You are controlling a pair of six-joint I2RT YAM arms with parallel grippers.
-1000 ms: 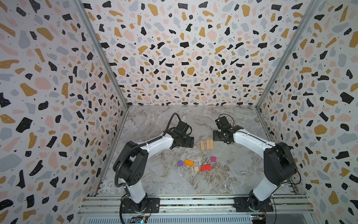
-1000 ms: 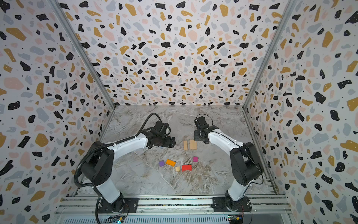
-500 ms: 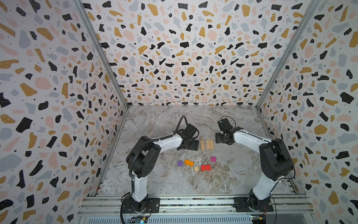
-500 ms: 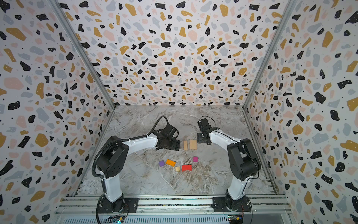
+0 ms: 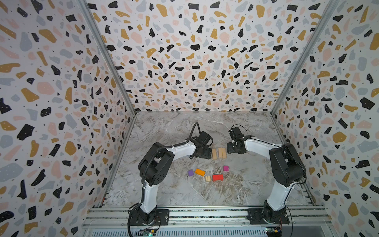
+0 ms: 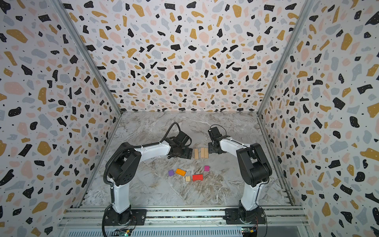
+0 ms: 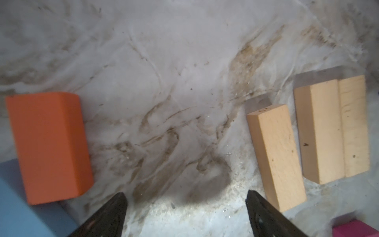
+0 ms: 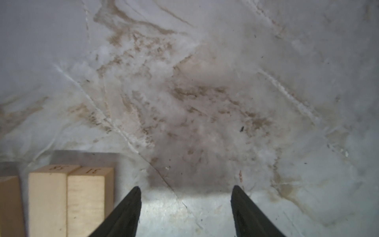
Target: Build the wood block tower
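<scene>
Here, left claw (image 7: 185, 197) and right claw (image 8: 185, 188) gape empty, flanking the tan planks (image 5: 220, 152). Light, rigid wood; probably best pinched across narrow sides.

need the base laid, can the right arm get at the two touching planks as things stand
Probably yes: the right gripper is open right beside the two planks, only bare table between, nothing on top. The left gripper stands beyond the third plank.

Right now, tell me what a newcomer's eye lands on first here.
The loud terrazzo walls dominate. Mid-table, three tan planks lie between the open left gripper and right gripper. Nearer the camera, a purple cube, orange block, red block and pink cube lie scattered.
</scene>
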